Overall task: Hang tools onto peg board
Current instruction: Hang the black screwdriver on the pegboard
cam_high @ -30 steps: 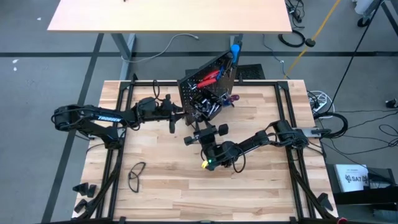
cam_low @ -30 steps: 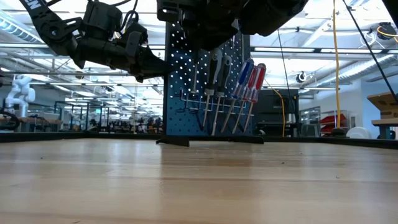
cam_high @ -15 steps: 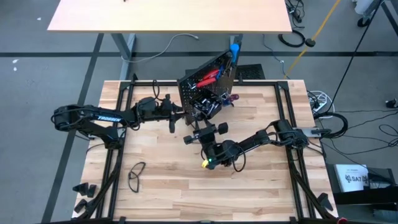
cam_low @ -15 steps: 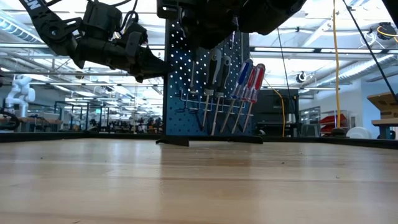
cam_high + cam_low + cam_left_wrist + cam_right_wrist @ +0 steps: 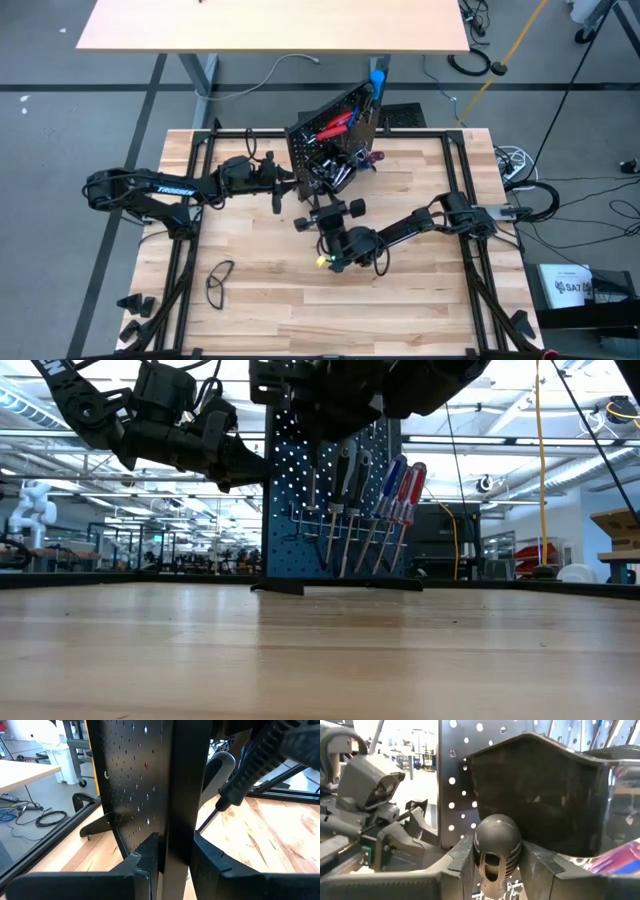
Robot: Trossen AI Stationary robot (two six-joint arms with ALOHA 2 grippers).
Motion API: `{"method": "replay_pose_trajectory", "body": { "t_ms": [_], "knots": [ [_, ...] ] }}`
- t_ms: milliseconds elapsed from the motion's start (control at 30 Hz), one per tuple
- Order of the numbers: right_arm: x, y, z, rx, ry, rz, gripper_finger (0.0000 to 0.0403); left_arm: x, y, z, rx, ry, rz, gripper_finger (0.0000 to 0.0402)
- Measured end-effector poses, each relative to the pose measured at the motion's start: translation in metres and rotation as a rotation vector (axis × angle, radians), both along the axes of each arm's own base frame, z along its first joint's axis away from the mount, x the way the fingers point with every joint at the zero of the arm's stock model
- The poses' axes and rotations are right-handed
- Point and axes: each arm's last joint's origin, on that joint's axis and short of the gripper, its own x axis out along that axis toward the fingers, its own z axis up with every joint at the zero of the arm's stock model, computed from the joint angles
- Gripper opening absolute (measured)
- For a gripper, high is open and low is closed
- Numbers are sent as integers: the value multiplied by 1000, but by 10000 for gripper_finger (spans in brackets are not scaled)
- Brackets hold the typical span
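Pale wooden planks form the tabletop (image 5: 290, 300), with a wide workshop hall behind it in the low view. Near the far edge of that top stands the black peg board (image 5: 330, 135), upright on its stand and turned at an angle; red-handled pliers (image 5: 338, 124) lie against its near face. On its near face, in the low view, screwdrivers hang in a row from the hooks: black-handled ones (image 5: 345, 465) beside blue and red ones (image 5: 405, 485). A small black bin (image 5: 545, 795) is fixed to the board. The left gripper (image 5: 283, 187) is at the board's left edge, its fingers (image 5: 135, 870) pinched on either side of that edge. The right gripper (image 5: 327, 208) hovers just in front of the board's near face, beside the bin, its fingers (image 5: 465, 857) pressed against a black ribbed screwdriver handle (image 5: 497, 847) whose rounded end points at the wrist camera. A loop of black cord lies well apart on the near left of the tabletop.
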Motion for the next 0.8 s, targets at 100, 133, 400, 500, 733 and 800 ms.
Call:
{"method": "replay_pose_trajectory", "body": {
  "t_ms": [100, 133, 400, 500, 733, 800],
  "knots": [
    [1, 0, -2, 6, -14, -2, 110, 0, 0, 0, 0, 0, 0, 84],
    [2, 0, -3, 7, -16, -2, 110, 0, 0, 0, 0, 0, 0, 84],
    [6, 2, -12, 11, -20, -6, 110, 0, 0, 0, -1, 1, -1, 84],
    [8, 2, -15, 14, -27, -9, 110, 0, 0, 0, -1, 1, -1, 84],
    [12, -2, -26, 12, -17, -22, 110, 0, 0, 0, -1, 1, -1, 84],
    [13, -5, -29, 10, -11, -28, 110, 0, 0, 0, -1, 2, -1, 84]
  ]
}}
